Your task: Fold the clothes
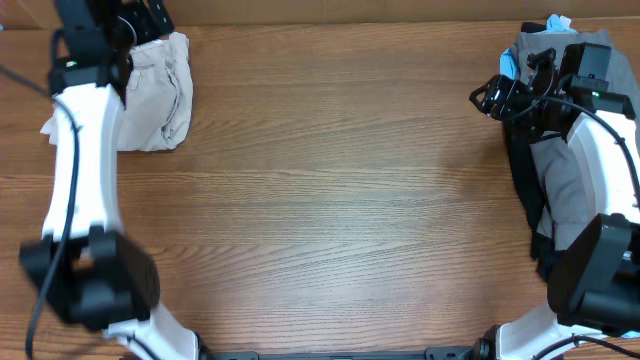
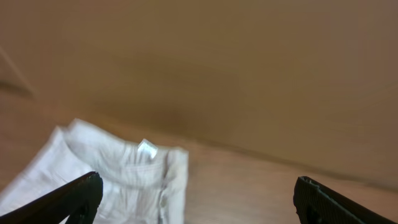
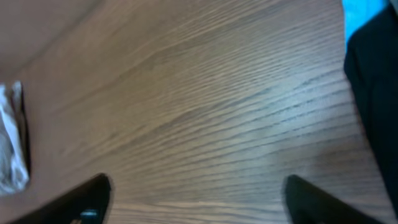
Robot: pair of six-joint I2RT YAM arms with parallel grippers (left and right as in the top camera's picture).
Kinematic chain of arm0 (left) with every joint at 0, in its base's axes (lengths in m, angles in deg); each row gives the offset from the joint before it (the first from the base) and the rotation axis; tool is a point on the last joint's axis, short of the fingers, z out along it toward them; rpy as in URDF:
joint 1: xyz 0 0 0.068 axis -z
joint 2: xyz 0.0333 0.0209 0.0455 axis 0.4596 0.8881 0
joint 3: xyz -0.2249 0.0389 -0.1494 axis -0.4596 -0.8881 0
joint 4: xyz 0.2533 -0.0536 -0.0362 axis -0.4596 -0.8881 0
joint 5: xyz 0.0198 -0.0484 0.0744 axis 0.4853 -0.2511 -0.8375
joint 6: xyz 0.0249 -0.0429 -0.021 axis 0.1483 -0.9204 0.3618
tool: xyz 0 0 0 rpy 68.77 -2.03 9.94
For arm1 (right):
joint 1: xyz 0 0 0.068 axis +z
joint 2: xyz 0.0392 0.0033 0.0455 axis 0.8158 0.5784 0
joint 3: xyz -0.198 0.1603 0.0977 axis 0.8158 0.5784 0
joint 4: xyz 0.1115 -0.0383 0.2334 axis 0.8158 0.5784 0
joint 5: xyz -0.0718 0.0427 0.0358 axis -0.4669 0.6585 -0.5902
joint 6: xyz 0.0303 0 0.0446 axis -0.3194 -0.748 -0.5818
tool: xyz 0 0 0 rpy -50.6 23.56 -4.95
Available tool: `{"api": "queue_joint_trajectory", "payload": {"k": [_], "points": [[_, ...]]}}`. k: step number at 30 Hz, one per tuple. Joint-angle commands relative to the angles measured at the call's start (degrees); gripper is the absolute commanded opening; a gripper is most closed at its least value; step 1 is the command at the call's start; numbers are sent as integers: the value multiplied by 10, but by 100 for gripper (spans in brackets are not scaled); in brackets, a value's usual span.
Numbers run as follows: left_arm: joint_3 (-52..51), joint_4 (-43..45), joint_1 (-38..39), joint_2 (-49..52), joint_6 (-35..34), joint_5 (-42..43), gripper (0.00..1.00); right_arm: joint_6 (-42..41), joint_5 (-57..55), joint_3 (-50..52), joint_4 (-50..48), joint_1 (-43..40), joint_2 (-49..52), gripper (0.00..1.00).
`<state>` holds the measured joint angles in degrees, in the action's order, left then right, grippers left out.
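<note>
My left claw [image 2: 198, 198] is spread wide and holds nothing. It hangs over the beige shorts [image 2: 124, 180], which lie in the far-left corner of the surface [image 1: 330, 200]. My right claw [image 3: 200, 198] is also spread and empty, with only bare wood between its fingers. It sits just left of the pile on the right side.

I judge the job now is fetching the next garment from that pile. To do it well, I would turn the right claw toward the grey shorts [image 1: 565, 190] and pinch one layer at an outer edge. Then I would drag it onto the open middle so it lies flat before any fold. Grabbing deep into the heap could lift the black garment [image 3: 376, 93] along with it.

The beige shorts look like a compact, slightly rumpled bundle. In the left wrist view the cloth is pale and finely striped, with a small white label [image 2: 147, 148] near the far edge. That view is too blurred for me to say how neat the folds are. On the right, the grey shorts lie on top of black cloth, and a light-blue piece [image 1: 555, 22] peeks out at the far end.
</note>
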<state>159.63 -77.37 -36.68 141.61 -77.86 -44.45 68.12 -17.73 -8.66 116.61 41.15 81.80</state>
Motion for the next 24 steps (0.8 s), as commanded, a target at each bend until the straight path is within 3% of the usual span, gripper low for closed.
{"api": "queue_joint_trajectory", "payload": {"k": [1,12,24], "points": [[17,-40,20,-108,21,4,100,67,8,-51,6,9,-83,100],[16,-83,22,-164,21,3,100,81,-21,-81,29,19,-281,100],[16,-284,22,-164,21,3,100,81,-22,-79,30,19,-308,100]]}}
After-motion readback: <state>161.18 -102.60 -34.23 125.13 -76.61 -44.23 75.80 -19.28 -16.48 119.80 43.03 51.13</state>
